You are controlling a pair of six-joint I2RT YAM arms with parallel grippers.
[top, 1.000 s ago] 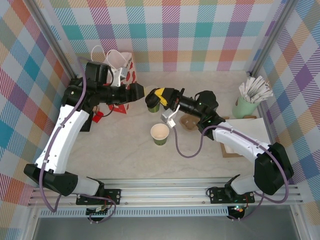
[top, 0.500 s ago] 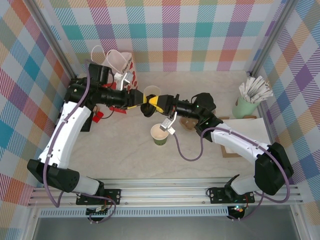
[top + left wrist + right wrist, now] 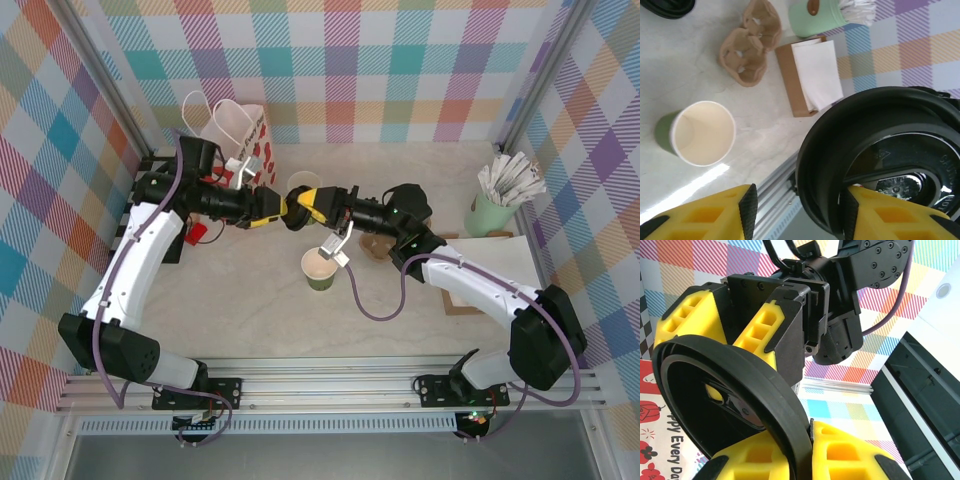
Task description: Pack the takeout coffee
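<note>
Both arms meet in mid-air above the marble table, fingertips nearly nose to nose. A black cup lid hangs between them, clear of the table and tipped on its side. Right gripper is clenched: in its wrist view the two yellow fingers sit tight on either side of the black lid's rim, which runs edge-on through the gap. Left gripper faces it from the other side. In the left wrist view the lid's edge lies in the space between its yellow fingers, with a strip of rail showing between one finger and the rim; cannot tell whether it is gripping. On the near side of the right gripper, down on the table, an open green cup stands upright without a lid. Behind the left gripper, toward the far wall, a white gift bag with red print stands. Beyond the right gripper, alongside its arm, are a cardboard cup carrier, a brown napkin holder, and a mint cup of paper packets.
</note>
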